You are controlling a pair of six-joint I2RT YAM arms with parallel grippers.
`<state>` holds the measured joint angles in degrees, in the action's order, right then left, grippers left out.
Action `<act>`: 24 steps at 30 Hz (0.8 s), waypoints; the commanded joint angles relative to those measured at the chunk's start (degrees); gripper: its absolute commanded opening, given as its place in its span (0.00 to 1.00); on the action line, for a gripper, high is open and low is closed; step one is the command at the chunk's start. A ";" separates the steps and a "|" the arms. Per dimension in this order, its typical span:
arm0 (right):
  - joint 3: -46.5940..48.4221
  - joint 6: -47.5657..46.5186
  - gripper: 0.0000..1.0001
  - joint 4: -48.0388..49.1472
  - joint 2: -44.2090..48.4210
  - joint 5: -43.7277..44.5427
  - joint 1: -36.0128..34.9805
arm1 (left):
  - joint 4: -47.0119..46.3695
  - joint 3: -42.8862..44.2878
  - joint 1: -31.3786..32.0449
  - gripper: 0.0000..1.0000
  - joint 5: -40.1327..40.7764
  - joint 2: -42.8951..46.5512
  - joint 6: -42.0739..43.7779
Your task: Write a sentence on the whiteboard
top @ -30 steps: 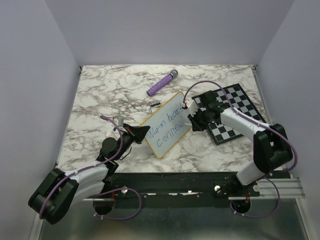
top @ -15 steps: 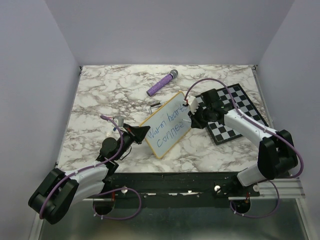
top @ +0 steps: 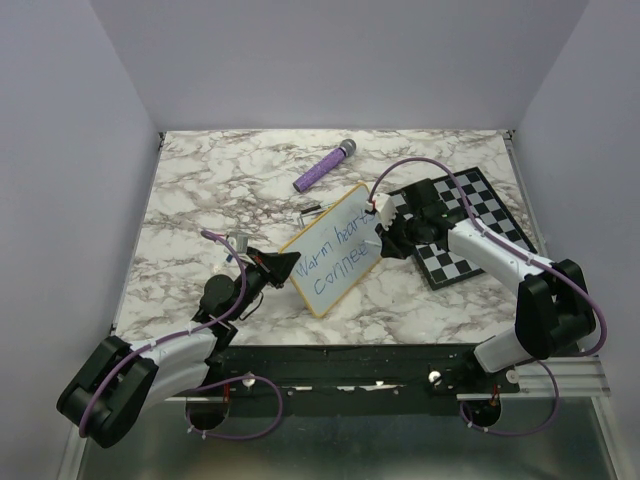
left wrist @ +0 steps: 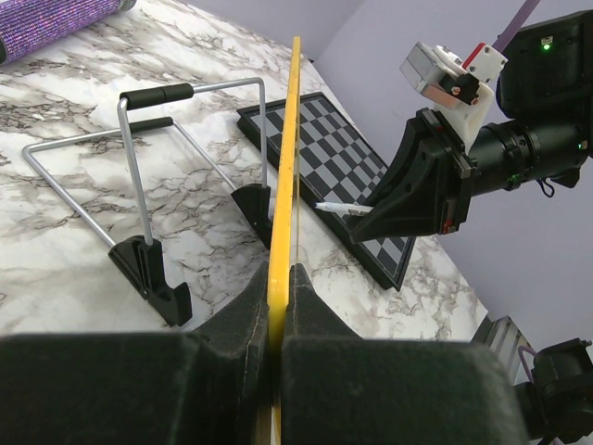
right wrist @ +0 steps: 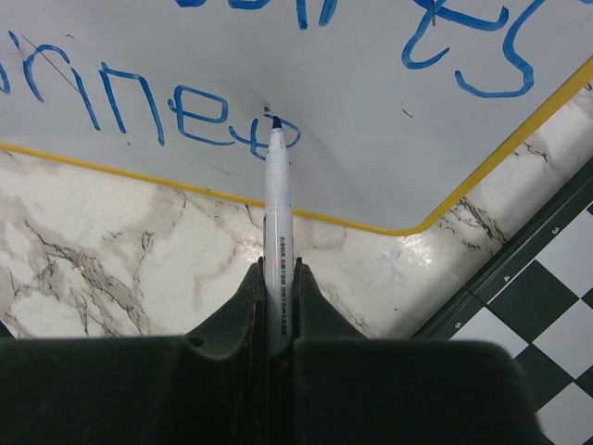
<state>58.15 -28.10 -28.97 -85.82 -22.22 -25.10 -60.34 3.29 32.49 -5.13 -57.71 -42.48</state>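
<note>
Pinching whiteboard (top: 330, 262) edge, L fingers (left wrist: 232, 338); marker (right wrist: 278, 222) tip nr frame.

The whiteboard (top: 332, 250) stands mid-table, the chessboard (top: 470, 225) at its 3 o'clock, a tube (top: 324, 166) at 12. The left gripper (top: 289, 267) sits on its 8 o'clock edge; the pen (right wrist: 277, 185) in the right gripper (top: 381, 230) is just off its face.

The left arm (top: 165, 358) stretches low from its base toward the upper right. The left gripper (top: 282, 266) has its 2 fingers pressed together on the edge of the whiteboard (left wrist: 294, 130). The right arm (top: 495, 255) is bent at the elbow and reaches to the left. The right gripper (top: 379, 228) is clamped on a marker (right wrist: 277, 199), which points straight forward between its 2 fingers.
</note>
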 commanded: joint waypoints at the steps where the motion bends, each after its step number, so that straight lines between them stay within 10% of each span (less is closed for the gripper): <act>1: -0.76 -0.73 0.00 1.37 0.48 -0.99 0.23 | -1.36 -0.92 0.38 0.00 -2.26 -0.47 0.91; 24: -0.85 0.85 0.01 2.78 0.04 1.65 1.46 | -1.89 -1.36 0.38 0.00 -2.52 -0.29 0.64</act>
<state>58.00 -27.83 -27.29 -85.82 -21.67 -23.92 -60.53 3.29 32.49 -5.21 -57.82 -42.50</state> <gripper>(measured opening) 0.137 0.071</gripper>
